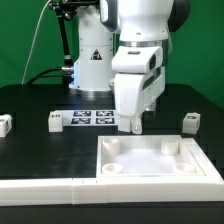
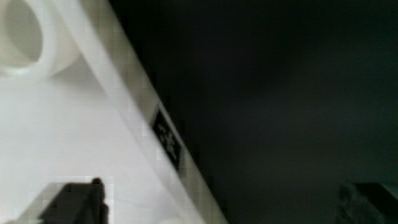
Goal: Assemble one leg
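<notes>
At the far left edge of the exterior frame, one leg (image 1: 4, 123) is sitting on the dark bench (image 1: 40, 150), partly cut off by the border. To its right, a second leg (image 1: 55, 121) is standing alone in the left-middle of the frame. Just right of that, the marker board (image 1: 90, 117) is lying flat, between this leg and the arm.

In the centre of the frame the end effector (image 1: 135, 126) is hanging low over the bench, just behind the far edge of the large white panel (image 1: 150, 160), which is filling the lower right. A white rail (image 1: 40, 186) is running along the bottom of the frame. At the right-middle, a third leg (image 1: 190, 121) is resting beyond the panel's far right corner, well apart from the end effector.

In the wrist view the end effector (image 2: 222, 203) is released. Its fingers (image 2: 71, 203) are spread wide with nothing between them. Beneath them the panel (image 2: 54, 130) is showing a round socket (image 2: 18, 40) and a small tag (image 2: 166, 137) on its edge, with bare bench (image 2: 285, 100) beside it. No leg is being grasped.
</notes>
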